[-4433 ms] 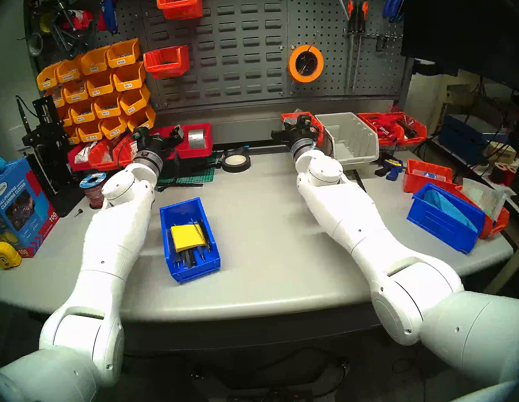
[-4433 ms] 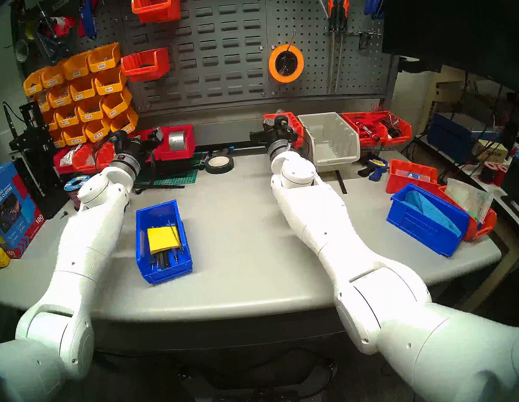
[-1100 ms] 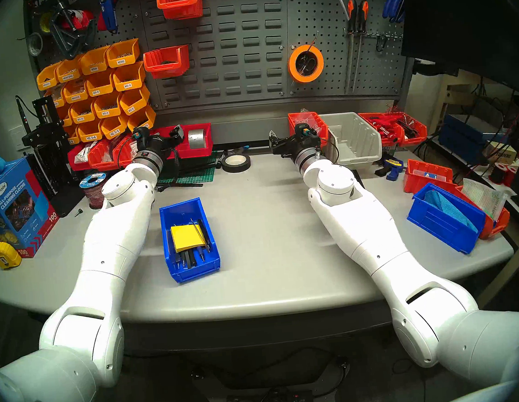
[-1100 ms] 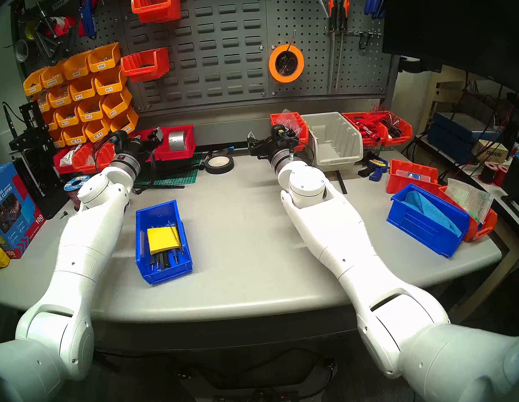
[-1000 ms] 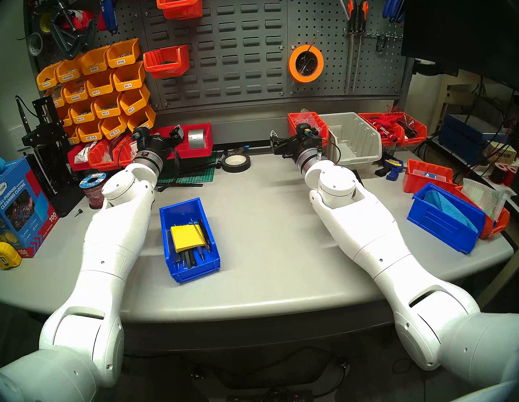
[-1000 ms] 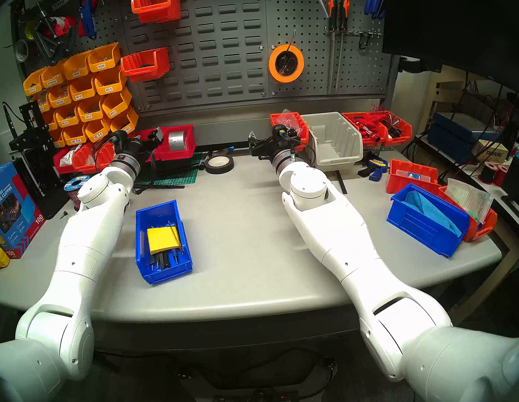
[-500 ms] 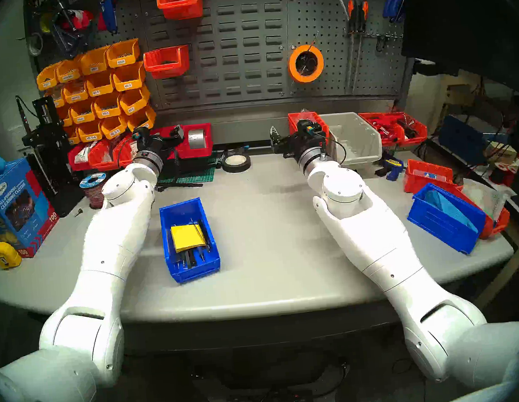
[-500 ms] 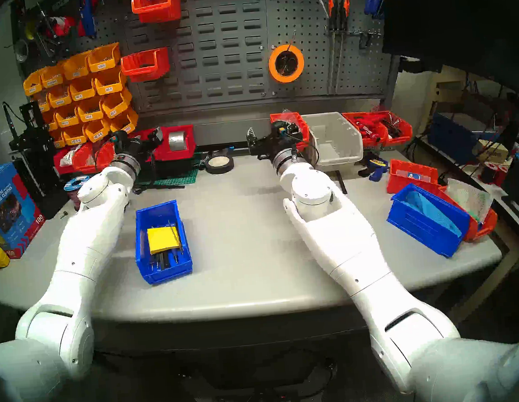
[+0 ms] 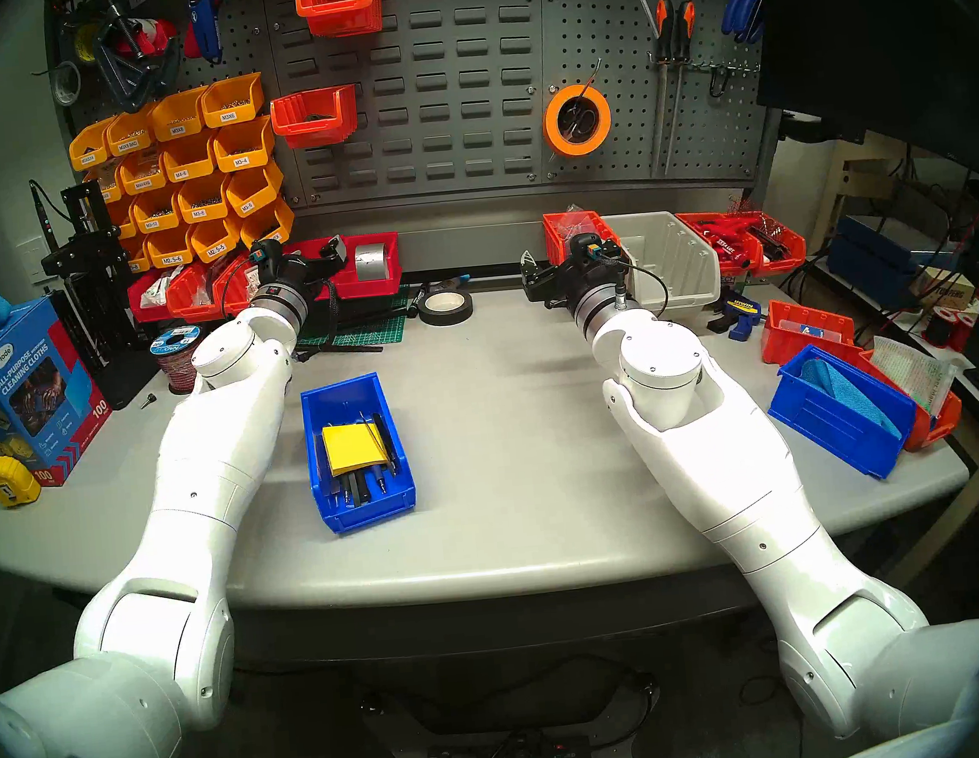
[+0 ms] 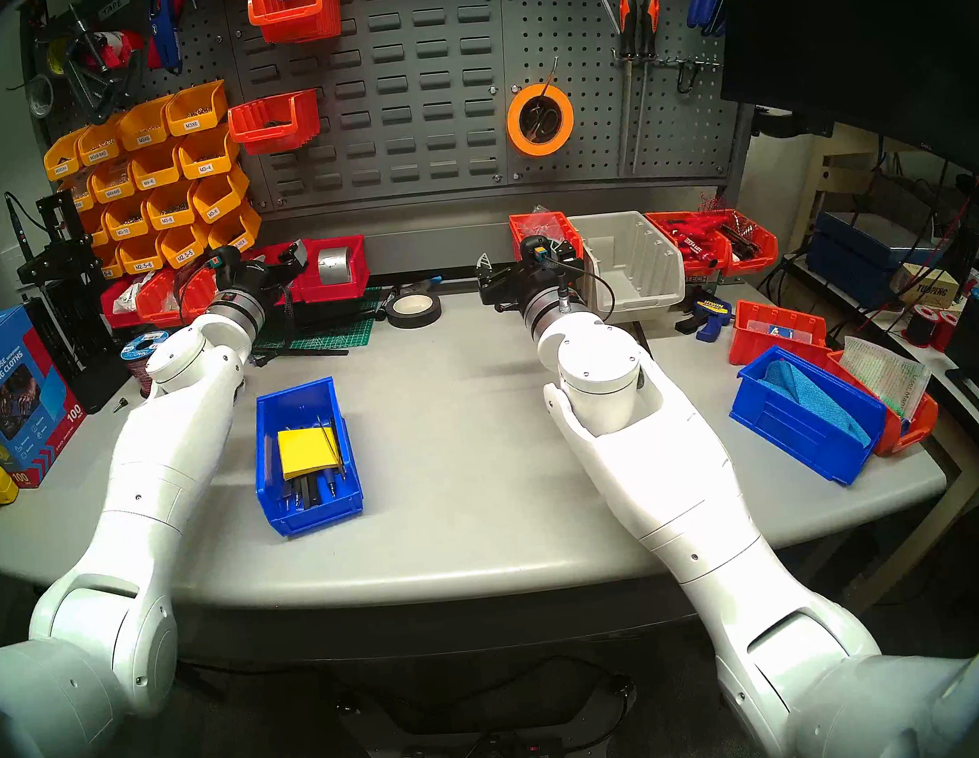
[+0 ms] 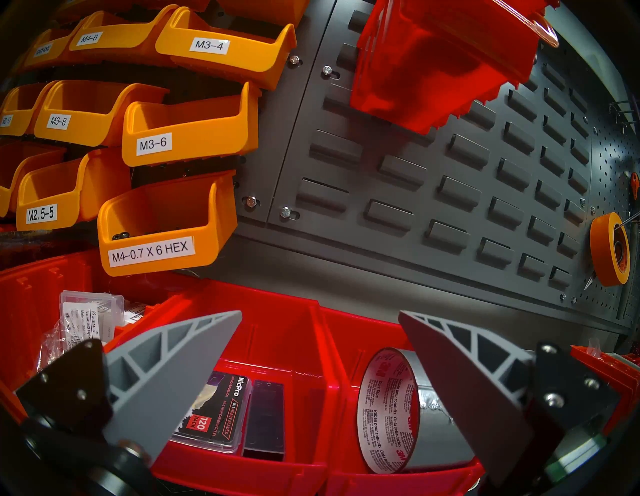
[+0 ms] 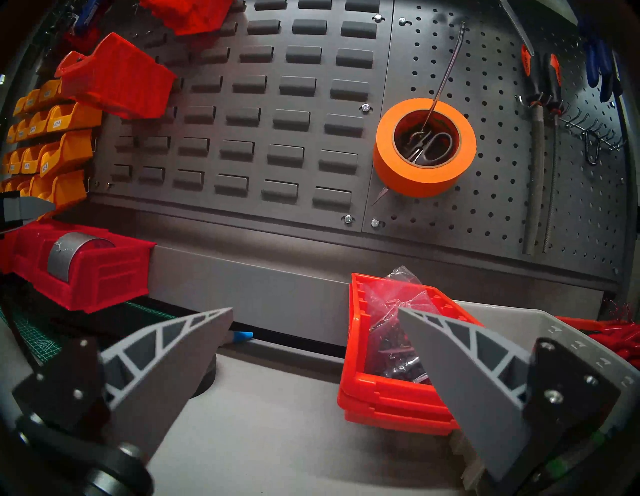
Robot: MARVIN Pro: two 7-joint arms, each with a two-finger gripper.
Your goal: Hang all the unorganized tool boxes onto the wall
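Note:
A blue tool box (image 9: pixel 358 452) with a yellow notepad and pens sits mid-table between my arms. A second blue tool box (image 9: pixel 838 415) holding a blue cloth leans on red-orange ones (image 9: pixel 804 330) at the right edge. A red-orange tool box (image 12: pixel 391 363) full of plastic bags stands just beyond my open, empty right gripper (image 12: pixel 314 309). My left gripper (image 11: pixel 319 313) is open and empty above red tool boxes (image 11: pixel 287 346) holding duct tape and blades. The slotted wall (image 9: pixel 451 107) carries at least three red-orange tool boxes (image 9: pixel 314 116).
A grey bin (image 9: pixel 665 260) stands behind my right wrist. A black tape roll (image 9: pixel 445 307) lies at the back centre. Labelled yellow-orange bins (image 9: pixel 186 172) fill the wall's left. Orange tape (image 9: pixel 576 120) hangs on the right. A cloths box (image 9: pixel 21 387) stands far left.
My right arm has drawn back toward me and to the right, uncovering the red-orange tool box of bags. The left arm has not moved.

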